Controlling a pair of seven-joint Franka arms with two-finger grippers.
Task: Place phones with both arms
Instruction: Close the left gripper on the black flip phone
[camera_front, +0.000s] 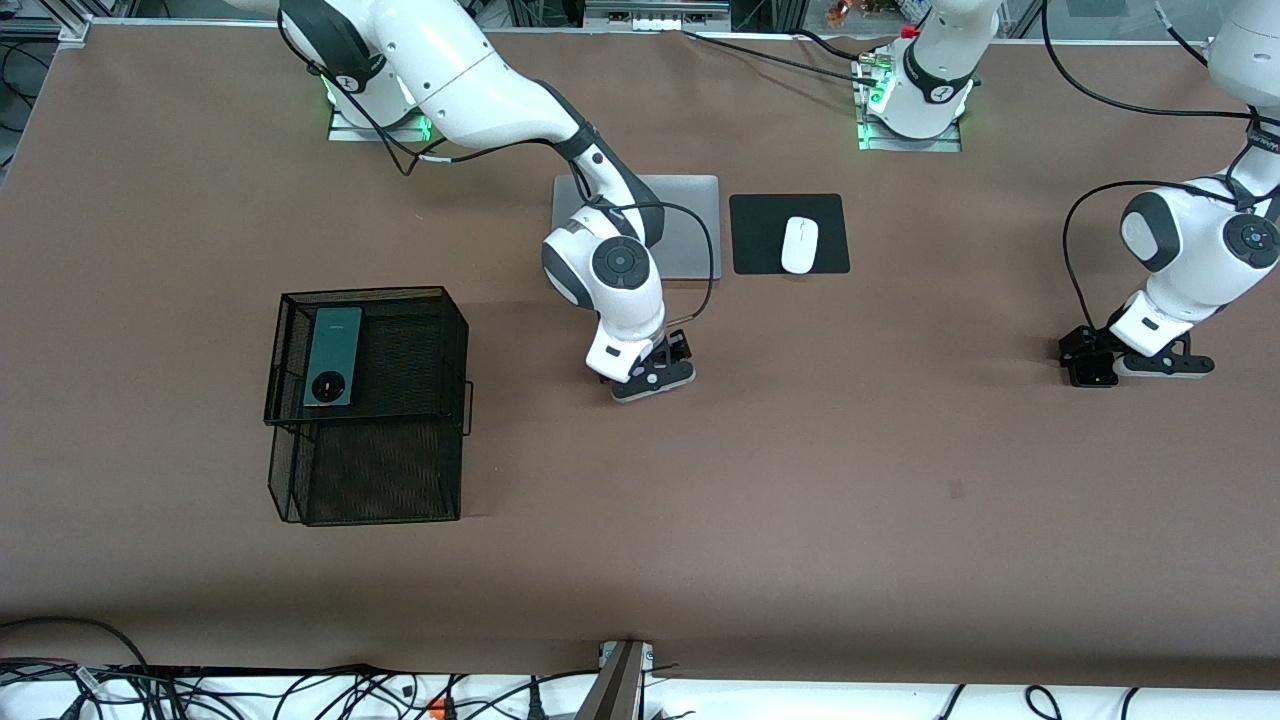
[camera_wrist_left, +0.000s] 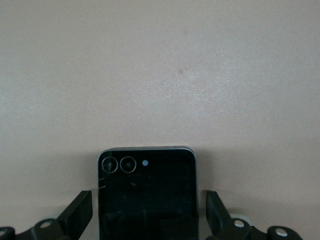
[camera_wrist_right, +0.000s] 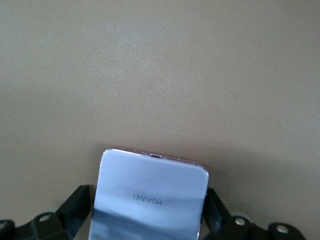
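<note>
- Nearest the front cam: black wire-mesh two-tier rack (camera_front: 372, 470), on brown tabletop (camera_front: 800, 480) toward right arm's end.
- Long dark green phone w/ round camera ring (camera_front: 332, 356) lies flat on rack's upper tier, ring end nearer the front cam; well apart from both tools.
- Right arm reaches from its base to mid-tabletop; right tool (camera_front: 652, 377) low over tabletop, nearer the front cam than the silver laptop (camera_front: 690, 230).
- Right wrist view: small pale lilac-white phone, "HUAWEI" on back (camera_wrist_right: 150, 197), lies flat on tabletop between right tool's black fingers (camera_wrist_right: 77, 205); fingers spread wide, one at each long side. Cannot tell if they touch the phone; no squeeze seen. In front view this phone is hidden under the tool.
- Left tool (camera_front: 1095, 372) low over tabletop at left arm's end, well apart from everything else.
- Left wrist view: small black phone w/ two round lenses (camera_wrist_left: 146, 197) lies flat on tabletop between left tool's black fingers (camera_wrist_left: 80, 212); fingers wide apart, a thin gap shows each side, so not gripped.
- Silver laptop closed, near robots' bases, partly covered by right arm.
- Black mouse pad (camera_front: 790, 233) just beside laptop, toward left arm's end; white mouse (camera_front: 799, 245) sits on the pad.
</note>
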